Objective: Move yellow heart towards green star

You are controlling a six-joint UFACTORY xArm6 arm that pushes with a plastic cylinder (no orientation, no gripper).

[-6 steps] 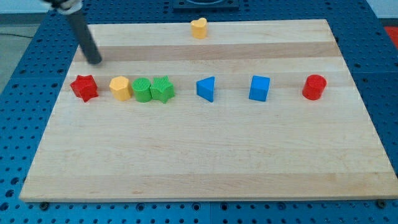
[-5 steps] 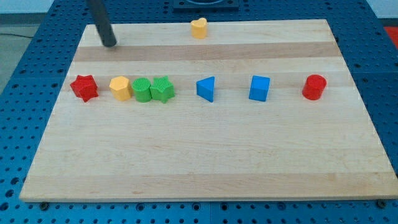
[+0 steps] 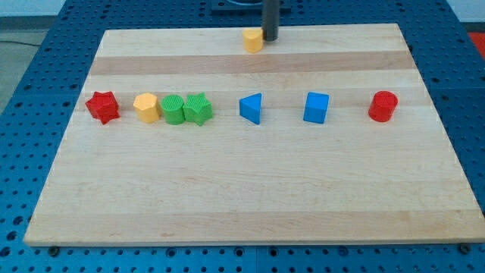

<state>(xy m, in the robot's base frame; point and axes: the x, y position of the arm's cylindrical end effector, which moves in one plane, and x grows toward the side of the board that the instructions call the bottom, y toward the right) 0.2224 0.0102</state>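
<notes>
The yellow heart (image 3: 252, 40) sits near the board's top edge, a little left of centre. My tip (image 3: 270, 39) is right beside it on its right side, touching or nearly touching it. The green star (image 3: 198, 108) lies in the middle row at the left, pressed against a green cylinder (image 3: 173, 109) on its left.
In the same row, from the view's left: a red star (image 3: 103, 106), a yellow hexagon (image 3: 147, 107), then past the greens a blue triangle (image 3: 251, 108), a blue cube (image 3: 317, 107) and a red cylinder (image 3: 383, 106). The wooden board (image 3: 250, 197) lies on a blue perforated table.
My tip swept from the board's upper left across the top to the heart's right side. The heart now sits slightly right and lower than before. Other blocks have not moved.
</notes>
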